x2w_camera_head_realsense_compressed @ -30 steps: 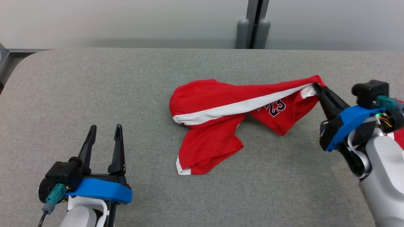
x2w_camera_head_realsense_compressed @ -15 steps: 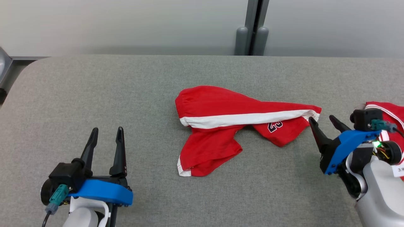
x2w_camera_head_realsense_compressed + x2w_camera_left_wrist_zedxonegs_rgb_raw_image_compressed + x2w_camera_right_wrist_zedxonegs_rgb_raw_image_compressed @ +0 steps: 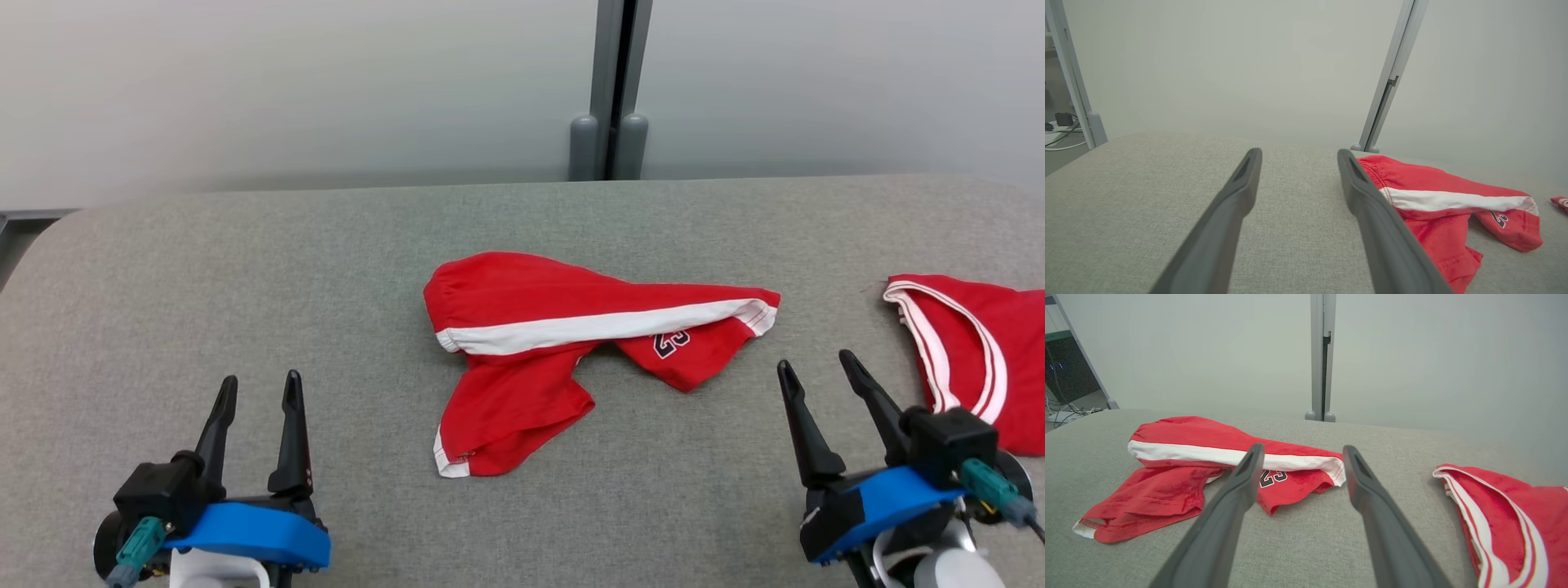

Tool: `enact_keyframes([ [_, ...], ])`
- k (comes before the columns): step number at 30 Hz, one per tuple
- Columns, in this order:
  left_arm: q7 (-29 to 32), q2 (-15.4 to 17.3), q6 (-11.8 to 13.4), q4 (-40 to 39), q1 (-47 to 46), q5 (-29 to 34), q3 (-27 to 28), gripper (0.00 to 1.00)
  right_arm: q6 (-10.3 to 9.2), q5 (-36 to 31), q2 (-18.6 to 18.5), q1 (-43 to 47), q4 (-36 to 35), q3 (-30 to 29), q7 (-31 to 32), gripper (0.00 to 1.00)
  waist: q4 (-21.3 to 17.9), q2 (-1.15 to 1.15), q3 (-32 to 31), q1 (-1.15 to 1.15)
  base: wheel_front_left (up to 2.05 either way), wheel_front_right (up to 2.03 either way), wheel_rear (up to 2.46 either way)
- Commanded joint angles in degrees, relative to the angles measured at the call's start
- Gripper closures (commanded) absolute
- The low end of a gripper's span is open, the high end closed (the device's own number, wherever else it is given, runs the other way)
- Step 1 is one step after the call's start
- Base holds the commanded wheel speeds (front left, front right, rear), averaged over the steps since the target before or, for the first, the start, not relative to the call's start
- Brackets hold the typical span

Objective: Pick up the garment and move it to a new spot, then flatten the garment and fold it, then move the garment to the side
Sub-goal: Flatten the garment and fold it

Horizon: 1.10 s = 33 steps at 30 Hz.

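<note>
red shorts [image 3: 531,302] lie crumpled just ahead-left of right claw [image 3: 815,361], not touching; its fingers apart, empty. left claw [image 3: 261,377] apart too, shorts well to its right, open table [image 3: 204,269] between. another red garment [image 3: 971,351] right of right claw.

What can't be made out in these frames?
Second red garment: cut off by the head view's right edge, so its type is unclear.
Number print on the red shorts: top tucked under the white stripe, head view.
Shorts' near edge: covered by a finger of the left hand, left wrist view.
Stripe's middle: behind a finger of the right hand, right wrist view.
</note>
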Motion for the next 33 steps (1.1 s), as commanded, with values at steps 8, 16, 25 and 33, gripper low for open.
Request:
enact_keyframes([
  [8, -0.26, -0.63, 0.05, -0.12, 2.52, 0.72, 1.13, 0.0, 0.03, -2.1, 2.76, 4.28, -2.93, -1.82, 0.12, 0.0, -1.48, 0.0, -1.59, 0.0, 0.0, 0.0, 0.0],
  [16, -0.25, -1.47, 0.09, -0.12, 3.21, 1.13, 1.14, 0.0, 0.03, -2.39, 3.09, 4.9, -4.13, -2.76, 1.26, 0.0, -1.49, 0.0, -1.98, 0.0, 0.0, 0.0, 0.0],
  [25, 2.27, -1.53, -1.59, 0.48, -0.58, 1.47, -1.18, 0.0, 0.03, -1.14, 3.09, -0.42, -3.79, -1.15, 6.74, 0.0, -2.41, 0.0, 0.75, 0.0, 0.0, 0.0, 0.0],
  [33, 9.66, -2.49, -5.57, 7.01, -9.46, 0.05, -5.81, 0.0, 0.03, 1.01, 2.33, -12.42, 2.8, 0.51, 15.29, 0.0, -4.47, 0.0, 5.65, 0.0, 0.0, 0.0, 0.0],
])
